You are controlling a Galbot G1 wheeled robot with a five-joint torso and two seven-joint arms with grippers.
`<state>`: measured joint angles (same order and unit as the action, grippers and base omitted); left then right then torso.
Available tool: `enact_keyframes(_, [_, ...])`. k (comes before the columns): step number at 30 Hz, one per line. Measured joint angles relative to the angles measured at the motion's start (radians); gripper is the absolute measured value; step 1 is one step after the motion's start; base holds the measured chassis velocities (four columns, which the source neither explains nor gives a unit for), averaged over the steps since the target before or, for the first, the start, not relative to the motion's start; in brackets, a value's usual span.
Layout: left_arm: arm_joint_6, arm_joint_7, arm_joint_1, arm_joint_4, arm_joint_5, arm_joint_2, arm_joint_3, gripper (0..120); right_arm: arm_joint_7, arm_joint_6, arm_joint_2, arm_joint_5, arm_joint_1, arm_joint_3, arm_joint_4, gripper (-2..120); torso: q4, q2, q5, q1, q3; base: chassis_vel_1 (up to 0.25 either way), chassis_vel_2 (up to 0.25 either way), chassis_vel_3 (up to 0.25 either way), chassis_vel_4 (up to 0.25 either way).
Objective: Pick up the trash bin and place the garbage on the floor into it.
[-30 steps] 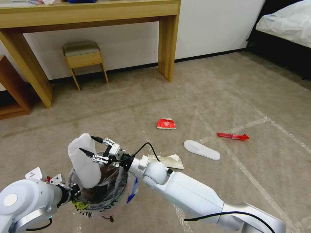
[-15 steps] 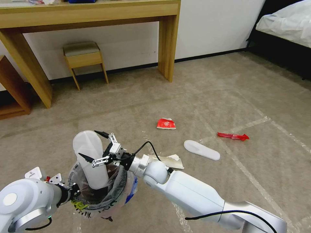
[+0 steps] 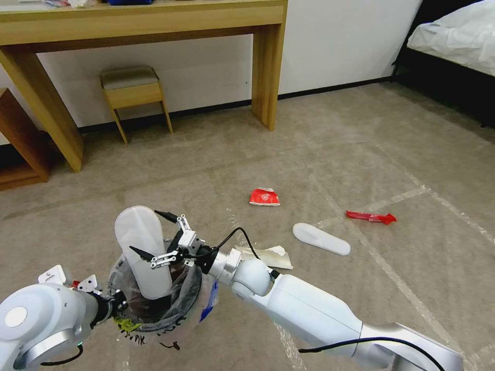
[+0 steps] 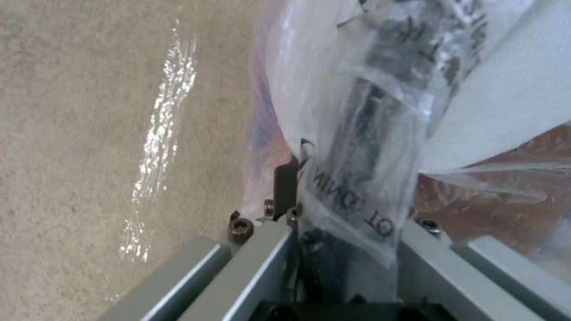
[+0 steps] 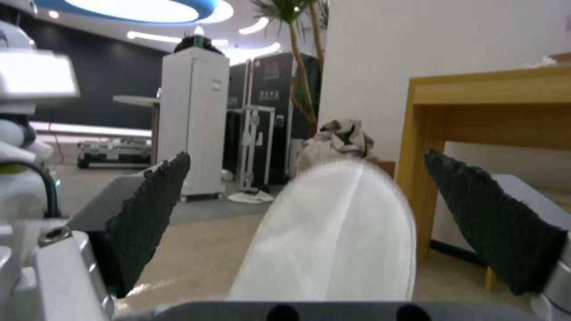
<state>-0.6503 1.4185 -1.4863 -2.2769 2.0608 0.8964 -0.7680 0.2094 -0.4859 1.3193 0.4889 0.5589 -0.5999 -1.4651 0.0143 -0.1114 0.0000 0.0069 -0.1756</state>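
One white slipper sole [image 3: 142, 250] stood upright in the trash bin [image 3: 154, 304], its lower end inside the clear bag and its upper half rising above the rim. The right gripper [image 3: 162, 234] was beside it with the jaws spread wide and nothing between them; in the right wrist view the sole [image 5: 333, 236] sat between the two black pads [image 5: 151, 214] without touching either. The left gripper [image 4: 333, 232] was closed on the bin's rim and bag, at the side nearest the robot.

In my judgement the drop was done but not tidy. To do this step well, the right arm should leave upward and away from the sole, not brush it, because a tall, light piece could tip out. The left grip should keep the bin level.

The floor [image 3: 335, 149] was beige carpet with worn tape lines. On it lay a second sole [image 3: 320, 238], crumpled paper [image 3: 265, 256], a red carton [image 3: 264, 197] and a red wrapper [image 3: 371, 217], well apart. A wooden desk [image 3: 154, 23], a stool [image 3: 134, 93] and a bed [image 3: 454, 36] stood behind.
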Motion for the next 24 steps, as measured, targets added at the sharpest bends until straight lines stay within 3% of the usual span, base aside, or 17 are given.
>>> enact_keyframes(14, [-0.004,-0.037,-0.006,0.052,-0.114,0.012,-0.003,0,-0.036,0.054,-0.02,0.059,-0.079,0.053,-0.112,100,0.0001,0.0,-0.0001,0.0,0.0,0.0,0.0,0.0,0.0])
enact_keyframes(24, [-0.001,-0.032,-0.005,0.059,-0.105,0.012,-0.012,0,-0.054,0.104,-0.09,0.134,-0.105,0.185,-0.165,100,-0.0001,0.0,0.0001,0.0,0.0,0.0,0.0,0.0,0.0])
